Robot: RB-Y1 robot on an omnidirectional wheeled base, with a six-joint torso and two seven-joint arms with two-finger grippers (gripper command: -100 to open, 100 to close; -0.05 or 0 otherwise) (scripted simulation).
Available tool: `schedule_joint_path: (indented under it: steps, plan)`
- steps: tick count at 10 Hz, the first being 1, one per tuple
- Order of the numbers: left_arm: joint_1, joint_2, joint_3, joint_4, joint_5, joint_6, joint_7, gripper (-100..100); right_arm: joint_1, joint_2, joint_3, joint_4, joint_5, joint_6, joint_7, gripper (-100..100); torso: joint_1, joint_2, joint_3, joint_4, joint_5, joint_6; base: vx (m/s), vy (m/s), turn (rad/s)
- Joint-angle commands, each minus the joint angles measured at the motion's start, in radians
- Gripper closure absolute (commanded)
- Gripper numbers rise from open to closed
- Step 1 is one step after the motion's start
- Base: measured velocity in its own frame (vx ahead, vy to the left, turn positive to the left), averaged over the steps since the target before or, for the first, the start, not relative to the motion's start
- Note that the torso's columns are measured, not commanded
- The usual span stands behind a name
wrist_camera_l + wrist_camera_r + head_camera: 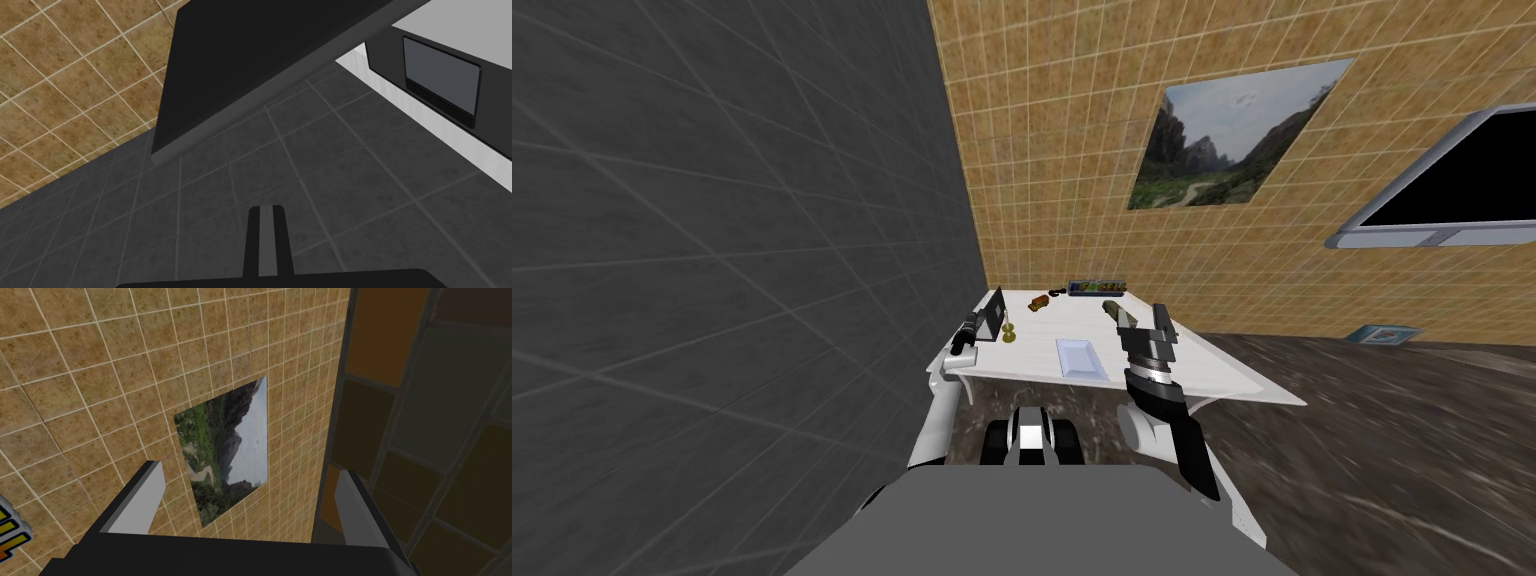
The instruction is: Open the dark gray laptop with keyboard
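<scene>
**Q:** which arm is the laptop nearer to?

**A:** the left gripper, fingers pressed together. The laptop is seen just beside it at 1 o'clock, left end of the table, lid standing raised. The right gripper is spread wide, well apart at 3 o'clock.

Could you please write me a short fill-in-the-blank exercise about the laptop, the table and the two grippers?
1. The left gripper, close to the laptop, has its fingers ____.
2. The right gripper has its fingers ____.
3. The laptop's lid stands ____ off its base, not flat on it.
4. The table under the laptop is ____ in colour.

Missing words: shut; open; raised; white.
</scene>
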Motion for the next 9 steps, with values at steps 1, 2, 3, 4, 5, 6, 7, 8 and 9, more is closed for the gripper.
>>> schedule_joint_path:
  steps: [1, 2, 3, 4, 5, 6, 7, 8, 9]
  plan:
    - [-0.042, -0.013, 0.006, 0.033, 0.051, 0.041, 0.049, 100, 0.0, 0.0, 0.0, 0.0, 0.0, 0.0, 0.0, 0, 0.0, 0.0, 0.0, 0.0, 0.0, 0.0, -0.031, 0.142, 0.021]
    - [-0.032, -0.011, 0.004, 0.023, 0.039, 0.033, 0.037, 100, 0.0, 0.0, 0.0, 0.0, 0.0, 0.0, 0.0, 0, 0.0, 0.0, 0.0, 0.0, 0.0, 0.0, -0.017, 0.064, -0.001]
    - [-0.033, 0.024, 0.005, 0.025, 0.04, 0.035, 0.04, -100, 0.0, 0.0, 0.0, 0.0, 0.0, 0.0, 0.0, 0, -0.004, -0.001, -0.001, 0.0, -0.001, 0.0, -0.003, 0.01, -0.003]
    - [-0.033, 0.048, 0.005, 0.026, 0.04, 0.034, 0.04, -100, 0.0, 0.0, 0.0, 0.0, 0.0, 0.0, 0.0, 0, -0.004, -0.002, -0.001, -0.001, -0.001, 0.0, 0.0, -0.007, -0.002]
    - [-0.032, 0.072, 0.006, 0.027, 0.039, 0.032, 0.04, -100, 0.0, 0.0, 0.0, 0.0, 0.0, 0.0, 0.0, 0, -0.002, -0.002, -0.001, -0.001, 0.0, 0.0, 0.003, -0.019, -0.002]
    - [-0.031, 0.093, 0.006, 0.028, 0.038, 0.03, 0.039, -100, 0.0, 0.0, 0.0, 0.0, 0.0, 0.0, 0.0, 0, 0.0, -0.002, -0.001, -0.001, 0.0, 0.0, 0.005, -0.023, -0.005]
    - [-0.031, 0.111, 0.007, 0.029, 0.037, 0.028, 0.038, -100, 0.0, 0.0, 0.0, 0.0, 0.0, 0.0, 0.0, 0, 0.001, -0.002, -0.001, 0.0, 0.001, 0.0, 0.006, -0.023, -0.003]
    - [-0.029, 0.138, 0.008, 0.032, 0.034, 0.022, 0.037, -100, 0.0, 0.0, 0.0, 0.0, 0.0, 0.0, 0.0, 0, 0.001, -0.001, -0.001, 0.0, 0.001, 0.0, 0.006, -0.031, -0.009]
    - [-0.027, 0.154, 0.01, 0.034, 0.031, 0.017, 0.036, -100, 0.0, 0.0, 0.0, 0.0, 0.0, 0.0, 0.0, 0, 0.001, -0.001, -0.001, 0.0, 0.001, 0.0, 0.008, -0.038, -0.012]
